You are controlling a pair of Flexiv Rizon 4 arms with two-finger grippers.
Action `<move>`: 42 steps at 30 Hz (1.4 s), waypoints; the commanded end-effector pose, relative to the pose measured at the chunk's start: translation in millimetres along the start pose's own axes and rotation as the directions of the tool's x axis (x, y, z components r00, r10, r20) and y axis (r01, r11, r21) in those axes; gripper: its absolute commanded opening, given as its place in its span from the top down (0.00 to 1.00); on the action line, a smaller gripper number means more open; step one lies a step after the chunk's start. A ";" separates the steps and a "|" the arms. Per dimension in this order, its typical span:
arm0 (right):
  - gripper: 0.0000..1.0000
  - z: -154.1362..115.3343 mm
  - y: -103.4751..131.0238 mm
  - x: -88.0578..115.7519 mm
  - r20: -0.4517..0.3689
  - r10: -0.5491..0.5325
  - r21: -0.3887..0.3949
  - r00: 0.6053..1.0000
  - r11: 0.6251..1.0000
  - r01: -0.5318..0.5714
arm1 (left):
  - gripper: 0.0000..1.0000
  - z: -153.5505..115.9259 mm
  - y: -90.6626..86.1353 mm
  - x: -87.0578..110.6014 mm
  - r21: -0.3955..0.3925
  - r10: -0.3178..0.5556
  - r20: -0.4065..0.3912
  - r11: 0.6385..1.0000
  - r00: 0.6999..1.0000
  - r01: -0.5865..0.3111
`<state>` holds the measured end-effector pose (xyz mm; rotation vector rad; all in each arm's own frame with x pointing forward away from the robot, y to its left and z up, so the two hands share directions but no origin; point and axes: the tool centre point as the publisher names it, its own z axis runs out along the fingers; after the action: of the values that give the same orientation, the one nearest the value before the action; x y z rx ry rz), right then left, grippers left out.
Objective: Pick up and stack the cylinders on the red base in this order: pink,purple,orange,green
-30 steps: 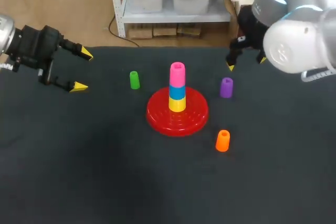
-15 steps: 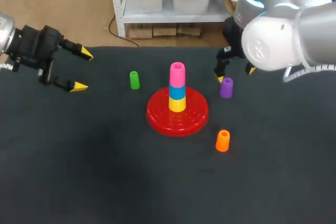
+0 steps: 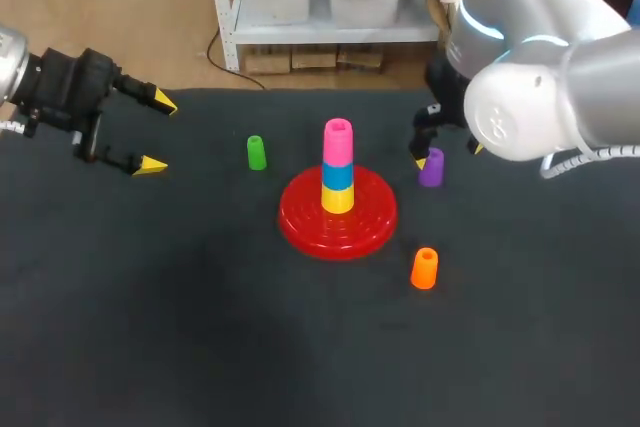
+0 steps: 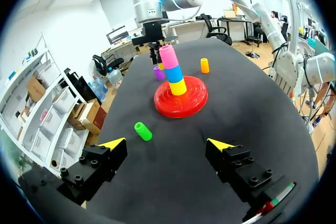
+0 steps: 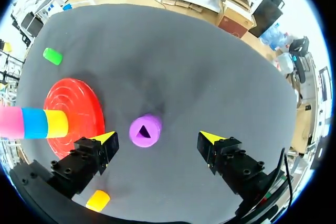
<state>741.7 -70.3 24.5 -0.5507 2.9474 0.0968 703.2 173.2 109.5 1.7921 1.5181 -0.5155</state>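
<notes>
**Purple cylinder framed by the spread right tool**

The desk is covered by a dark, matte surface, on which all the pieces are set out. A red base of ringed, disc-like form is placed near the middle. On its centre a stack of three is carried: a yellow cylinder at the bottom, a blue cylinder upon it, and a pink cylinder on top, its hollow end turned upward.

The purple cylinder is stood upright on the desk just beside the base, on the robot's right. The right tool is held directly above it with the fingers spread wide. In the right wrist view the cylinder is seen end-on between the two yellow tips, nearer the finger on the base's side, and it is touched by neither.

The orange cylinder is stood nearer the front edge, close to the base's rim and apart from the purple one. The green cylinder is stood upright on the far left side of the base, near it but not touching.

The left tool is held at the left edge of the desk, spread and with nothing between its fingers. The green cylinder is seen ahead of it, well apart.
</notes>
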 end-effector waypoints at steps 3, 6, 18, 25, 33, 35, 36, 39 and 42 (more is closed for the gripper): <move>0.00 7.6 4.1 -16.9 -0.069 -0.025 -0.012 0.997 1.000 0.024 | 0.00 -0.2 -1.8 0.6 -0.005 0.003 0.002 1.000 1.000 -0.003; 0.00 9.7 4.9 -17.2 -0.075 -0.031 -0.015 0.997 0.999 0.030 | 0.00 -0.2 -1.8 0.6 -0.005 0.003 0.002 1.000 1.000 -0.003; 0.40 11.7 5.6 -7.1 -0.086 -0.022 -0.017 0.996 1.000 0.020 | 0.00 -0.2 -1.8 0.6 -0.005 0.003 0.002 1.000 1.000 -0.003; 1.00 9.6 6.9 -7.8 -0.087 -0.052 -0.022 0.995 0.998 0.050 | 0.00 -0.2 -1.8 0.6 -0.005 0.003 0.002 1.000 1.000 -0.003; 1.00 -39.8 2.1 -20.2 -0.005 -0.098 -0.005 0.995 0.995 0.098 | 0.00 -0.2 -1.8 0.6 -0.005 0.003 0.002 1.000 1.000 -0.003; 1.00 -67.9 -1.1 -32.0 0.041 -0.135 0.030 0.990 0.991 0.134 | 0.00 -0.2 -1.8 0.6 -0.005 0.003 0.002 1.000 1.000 -0.003; 1.00 -82.5 -0.8 -39.0 0.064 -0.165 0.047 0.984 0.986 0.162 | 0.00 -0.2 -1.8 0.6 -0.005 0.003 0.002 1.000 1.000 -0.003; 1.00 -122.0 5.9 -60.5 0.099 -0.276 0.116 0.956 0.958 0.264 | 0.00 -0.2 -1.8 0.6 -0.005 0.003 0.002 1.000 1.000 -0.003; 1.00 -150.9 26.2 -77.0 0.101 -0.385 0.144 0.917 0.918 0.369 | 0.00 -0.2 -1.8 0.6 -0.005 0.003 0.002 1.000 1.000 -0.003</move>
<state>798.3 -45.2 148.0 -0.9311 2.6949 -0.0296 703.2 173.2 109.5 1.7920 1.5180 -0.5156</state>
